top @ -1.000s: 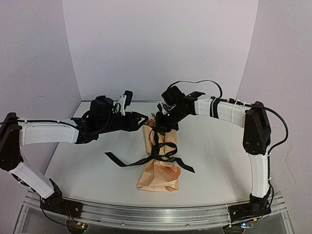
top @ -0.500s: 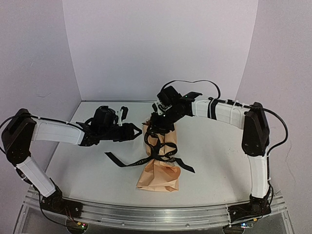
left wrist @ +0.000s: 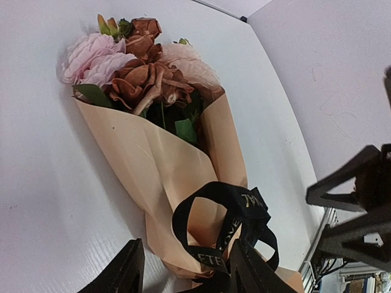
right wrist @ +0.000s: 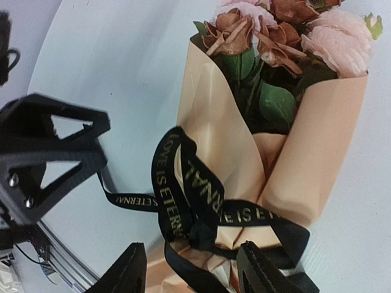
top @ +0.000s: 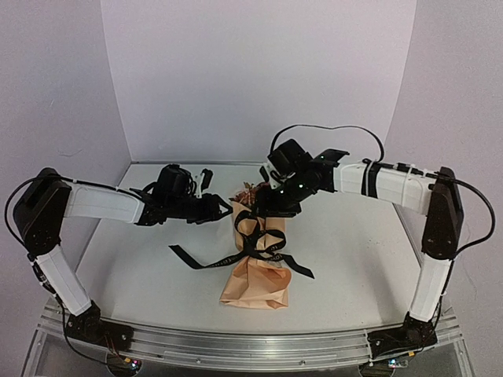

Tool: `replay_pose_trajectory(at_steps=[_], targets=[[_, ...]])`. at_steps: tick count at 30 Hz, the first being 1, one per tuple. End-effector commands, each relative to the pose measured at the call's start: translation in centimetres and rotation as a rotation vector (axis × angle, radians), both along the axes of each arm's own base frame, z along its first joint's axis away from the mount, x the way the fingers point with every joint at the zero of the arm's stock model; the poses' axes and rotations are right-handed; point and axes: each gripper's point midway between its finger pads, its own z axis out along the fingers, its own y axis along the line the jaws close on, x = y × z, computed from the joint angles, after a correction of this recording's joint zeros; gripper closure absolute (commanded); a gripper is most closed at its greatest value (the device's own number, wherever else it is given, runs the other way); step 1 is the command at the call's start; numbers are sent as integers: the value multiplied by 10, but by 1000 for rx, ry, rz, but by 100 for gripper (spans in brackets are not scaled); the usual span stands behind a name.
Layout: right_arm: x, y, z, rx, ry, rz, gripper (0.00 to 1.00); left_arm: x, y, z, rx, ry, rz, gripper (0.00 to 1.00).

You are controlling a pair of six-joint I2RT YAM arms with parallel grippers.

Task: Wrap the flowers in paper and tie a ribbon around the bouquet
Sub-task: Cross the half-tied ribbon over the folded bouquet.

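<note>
Bouquet [top: 255, 287], a tan-peach paper cone with pale pink and rusty-brown blooms [top: 250, 192] poking out of the top, is lying flat in the middle of the white counter [top: 346, 236] in the top view. The blooms point to the far side and the folded bottom is nearest the arm bases. A narrow black satin ribbon [top: 271, 247] is tied around its waist, one tail trailing off left and one right on the counter. The left end effector [top: 224, 208] sits just left of the bloom end, and the right end effector [top: 267, 208] hangs over that same far end.

Left wrist view: fingers spread about halfway with nothing pinched between them. Past them you see the paper [left wrist: 159, 159], green leaves tucked under the blooms, and the ribbon's loops low down near the fingers.

Right wrist view: same deal, jaws parted to a medium gap and gripping nothing. The ribbon knot sits just beyond the fingertips, gold lettering reads "LOVE IS ETERNAL", and the blooms are at the top of the frame. The other arm's black fingers show on the left.
</note>
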Motion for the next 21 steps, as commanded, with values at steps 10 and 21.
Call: replay_pose_trajectory(at_steps=[10,21], targets=[[-78,-18,-16,-108,-114,249,50,8,-35,3,51,-3,-147,49],[-63,15,-31,-141,-146,298,54,19,-43,-30,221,39,-123,57]])
